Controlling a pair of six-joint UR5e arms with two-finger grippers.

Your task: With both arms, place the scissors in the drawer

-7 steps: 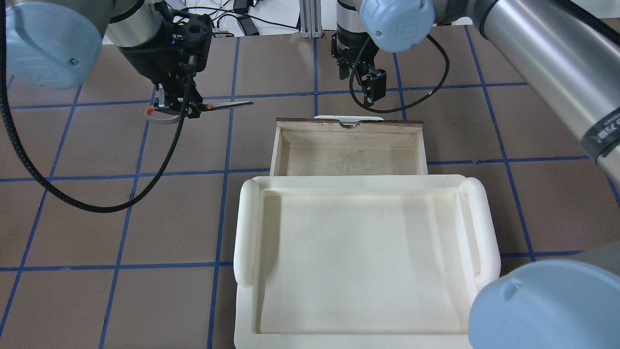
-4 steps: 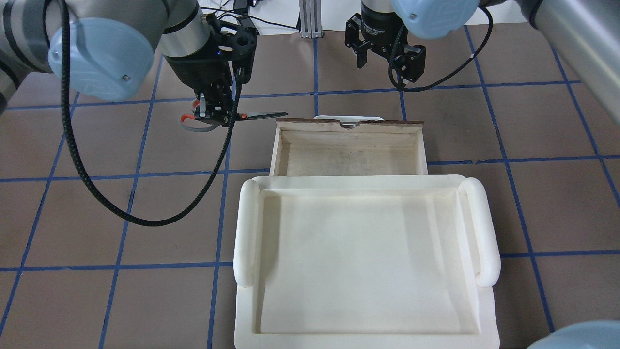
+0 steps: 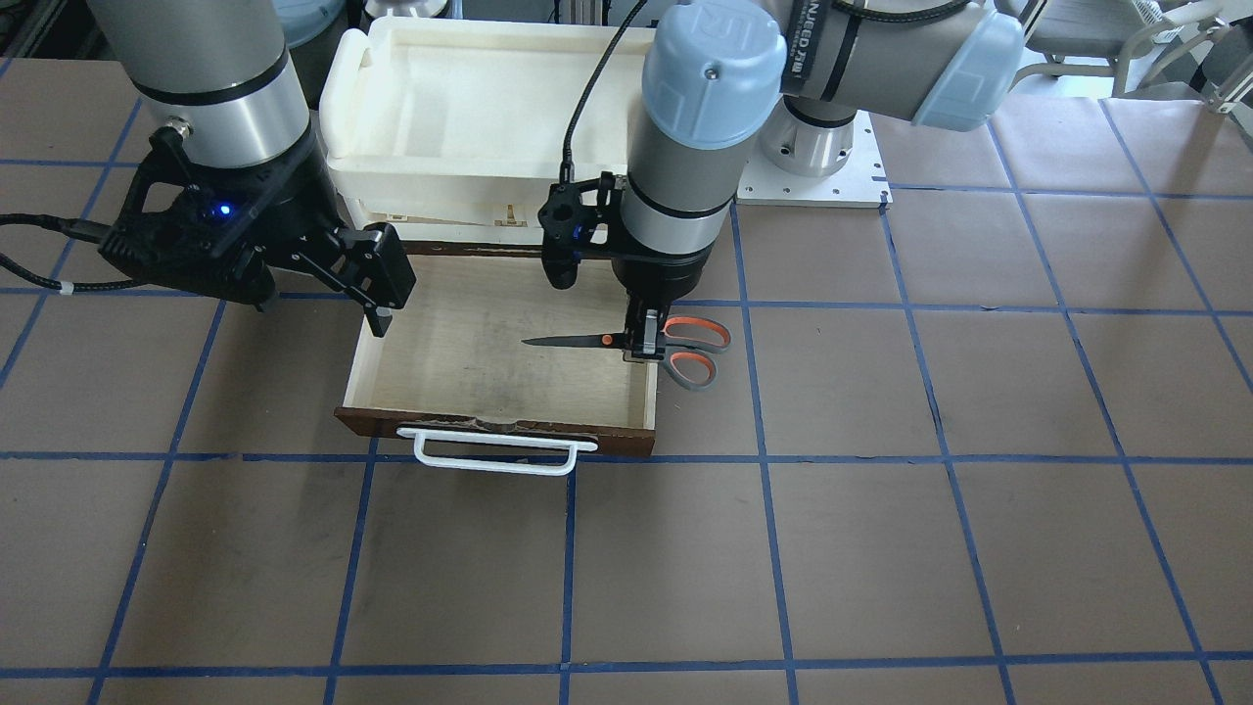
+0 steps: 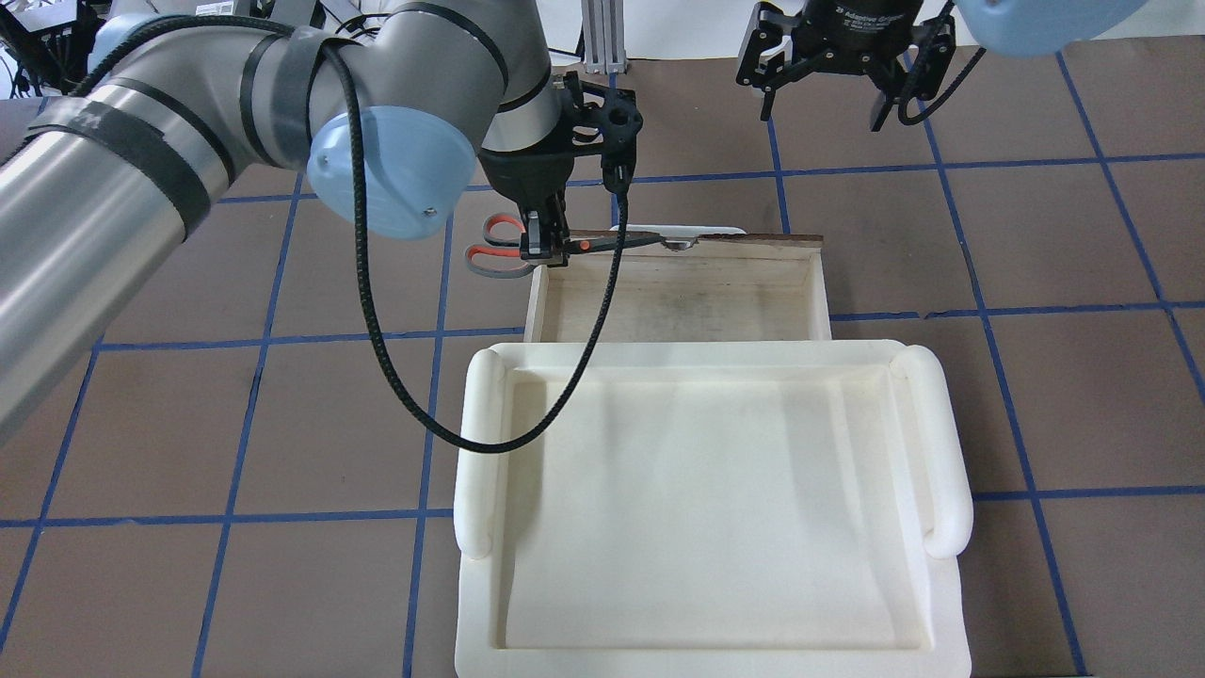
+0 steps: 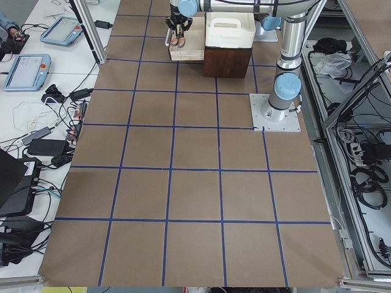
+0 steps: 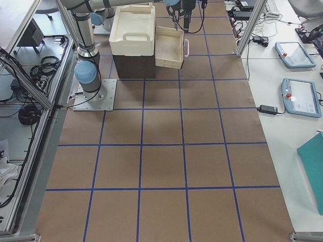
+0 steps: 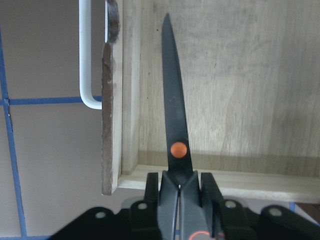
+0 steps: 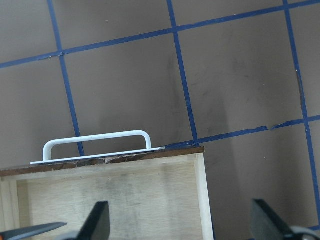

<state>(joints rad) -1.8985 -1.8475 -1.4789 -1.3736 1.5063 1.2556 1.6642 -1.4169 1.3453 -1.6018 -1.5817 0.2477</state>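
The scissors (image 3: 587, 341) hang level in my left gripper (image 3: 644, 340), which is shut on them just behind the orange pivot. Their blades reach over the open drawer (image 3: 460, 367). Their orange-lined handles (image 3: 697, 354) stick out past the drawer's side wall on my left. The overhead view shows the same: left gripper (image 4: 546, 247), scissors (image 4: 602, 241), drawer (image 4: 678, 306). In the left wrist view the blade (image 7: 172, 100) lies over the pale drawer floor (image 7: 245, 75). My right gripper (image 3: 318, 289) is open and empty, above the drawer's other side; it also shows in the overhead view (image 4: 821, 104).
A white foam tray (image 4: 478, 452) sits on the dark cabinet behind the drawer and overhangs its rear part. The white bar handle (image 3: 489, 460) is on the drawer's front, also in the right wrist view (image 8: 95, 140). Brown table with a blue tape grid lies all around.
My left gripper has carried the scissors to the right, from over the table to the drawer's left edge. My right gripper has moved up and to the right.
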